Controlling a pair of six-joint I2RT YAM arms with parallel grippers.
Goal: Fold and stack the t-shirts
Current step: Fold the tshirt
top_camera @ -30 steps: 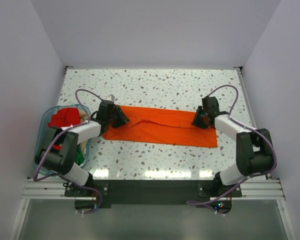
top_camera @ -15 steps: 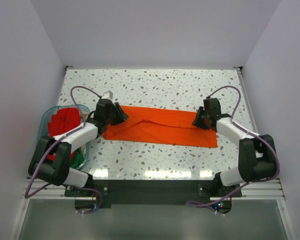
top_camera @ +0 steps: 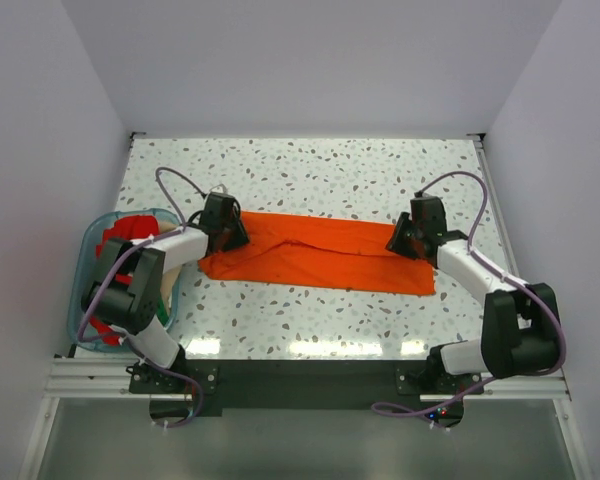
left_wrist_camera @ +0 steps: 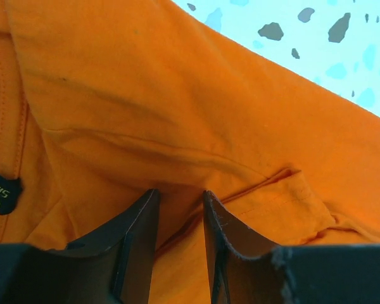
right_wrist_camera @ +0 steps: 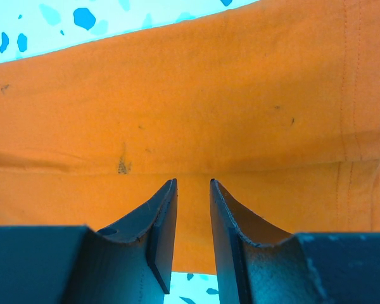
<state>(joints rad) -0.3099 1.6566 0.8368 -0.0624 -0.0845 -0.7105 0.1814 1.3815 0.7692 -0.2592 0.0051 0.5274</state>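
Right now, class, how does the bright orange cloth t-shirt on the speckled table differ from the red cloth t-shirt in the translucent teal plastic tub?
The bright orange t-shirt lies flat in a long strip on the speckled table; the red t-shirt sits bunched in the teal plastic tub. The left gripper and right gripper are at the orange one's ends; neither touches the red one. Both are plain cloth.

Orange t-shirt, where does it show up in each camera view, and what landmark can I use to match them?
Top external: orange t-shirt lies flat across the centre.
Left wrist: fills nearly the frame, behind the left pincer.
Right wrist: wide band behind the right pincer.
Shared landmark: speckled tabletop, beyond the shirt's far edge.
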